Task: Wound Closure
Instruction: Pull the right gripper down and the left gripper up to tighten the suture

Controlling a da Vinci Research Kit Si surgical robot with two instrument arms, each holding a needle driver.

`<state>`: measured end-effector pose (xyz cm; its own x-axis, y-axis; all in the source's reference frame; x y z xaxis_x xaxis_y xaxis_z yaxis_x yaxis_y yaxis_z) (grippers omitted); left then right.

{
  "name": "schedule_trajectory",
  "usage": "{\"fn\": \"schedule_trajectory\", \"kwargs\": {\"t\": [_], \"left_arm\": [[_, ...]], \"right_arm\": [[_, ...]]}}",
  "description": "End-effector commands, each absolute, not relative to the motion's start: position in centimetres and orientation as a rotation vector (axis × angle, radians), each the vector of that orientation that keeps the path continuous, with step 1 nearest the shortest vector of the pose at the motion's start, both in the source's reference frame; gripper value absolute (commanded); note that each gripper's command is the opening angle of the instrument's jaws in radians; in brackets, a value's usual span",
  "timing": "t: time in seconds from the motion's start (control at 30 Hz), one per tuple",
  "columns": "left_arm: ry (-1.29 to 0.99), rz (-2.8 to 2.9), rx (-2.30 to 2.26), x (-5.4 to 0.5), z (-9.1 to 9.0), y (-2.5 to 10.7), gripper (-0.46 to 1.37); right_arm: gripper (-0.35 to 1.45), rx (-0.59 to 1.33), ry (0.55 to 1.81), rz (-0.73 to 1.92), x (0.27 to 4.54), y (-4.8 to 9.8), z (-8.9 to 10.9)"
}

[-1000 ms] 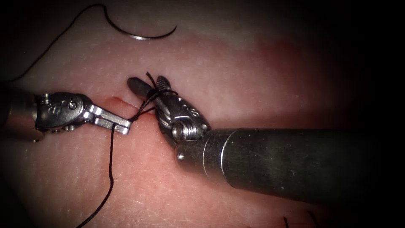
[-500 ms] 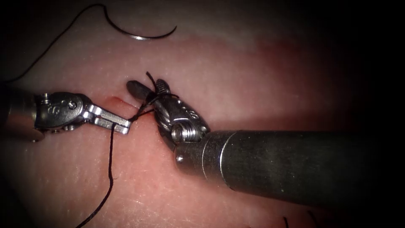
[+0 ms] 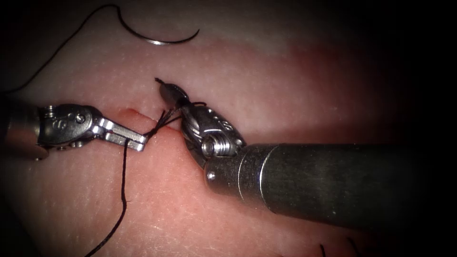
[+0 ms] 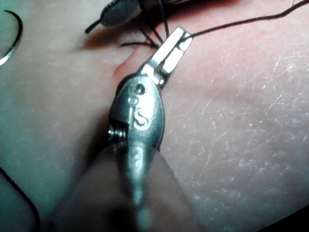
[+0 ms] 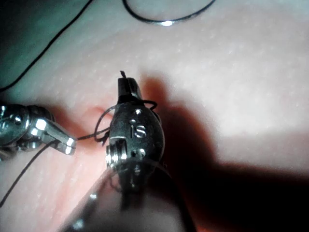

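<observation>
With the cut [image 3: 138, 115] as landmark, the left tool [image 3: 138, 141], jaws closed on the thread [image 3: 124, 190], sits on it; the right tool [image 3: 167, 91], jaws closed on a short thread end [image 3: 158, 80], lies just beyond, while the needle [image 3: 159, 40] rests free on the tissue [image 3: 285, 85], well above.

Endoscope overlooks the tissue [image 3: 295, 85] from above; 2 close wrist views share it.

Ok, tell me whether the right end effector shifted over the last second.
Yes. The right end effector closed on the thread end and slid right, away from the steady left end effector.
</observation>
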<state>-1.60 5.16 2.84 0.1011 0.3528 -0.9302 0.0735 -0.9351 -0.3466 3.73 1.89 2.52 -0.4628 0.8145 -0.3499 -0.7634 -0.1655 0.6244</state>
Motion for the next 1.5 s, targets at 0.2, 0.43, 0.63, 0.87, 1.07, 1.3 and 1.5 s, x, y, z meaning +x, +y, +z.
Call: {"fn": "schedule_trajectory", "kwargs": {"t": [0.2, 0.43, 0.63, 0.87, 1.07, 1.3, 1.5], "left_arm": [[-0.41, 1.916, -2.136, -1.59, 2.9, 5.2, -0.35], [-0.392, 1.905, -2.097, -1.48, 2.9, 5.3, -0.35], [-0.374, 1.87, -2.071, -1.3, 3.1, 5.6, -0.35], [-0.365, 1.85, -2.02, -1.32, 3.2, 5.9, -0.35], [-0.369, 1.836, -1.996, -1.45, 3.3, 6.1, -0.35], [-0.351, 1.831, -1.978, -1.6, 3.5, 6.5, -0.35], [-0.339, 1.818, -1.949, -1.77, 3.6, 6.9, -0.35]], "right_arm": [[-0.35, 0.068, 0.938, 1.777, 3.69, 1.9, 2.5], [-0.35, 0.091, 0.953, 1.714, 3.69, 1.8, 2.5], [-0.35, 0.109, 0.941, 1.707, 3.73, 1.7, 2.4], [-0.35, 0.11, 0.937, 1.686, 3.75, 1.7, 2.3], [-0.35, 0.141, 0.951, 1.629, 3.76, 1.6, 2.2], [-0.35, 0.182, 0.975, 1.573, 3.79, 1.5, 2.1], [-0.35, 0.166, 0.978, 1.536, 3.79, 1.4, 2.1]]}}
